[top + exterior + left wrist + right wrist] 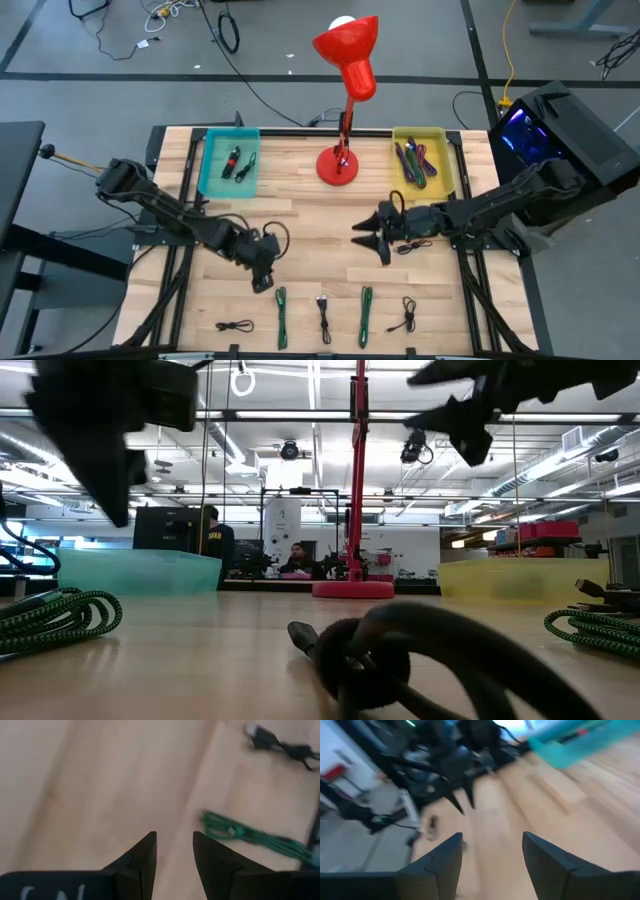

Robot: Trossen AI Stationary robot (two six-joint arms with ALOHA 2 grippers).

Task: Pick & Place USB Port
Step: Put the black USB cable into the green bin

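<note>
Now both arms hover empty over the counter (300, 215).
Your left fingers (174, 851) gape narrowly beside the green cable (250, 836); descend off-centre and you'll nudge it away.

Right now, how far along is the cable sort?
Done: the teal plastic bin and the yellow plastic bin each hold cables. In hand: nothing; the left pincer and right pincer are both open and empty above the wooden table. Left: five coiled cables in the front row, including the green braided cable.
</note>
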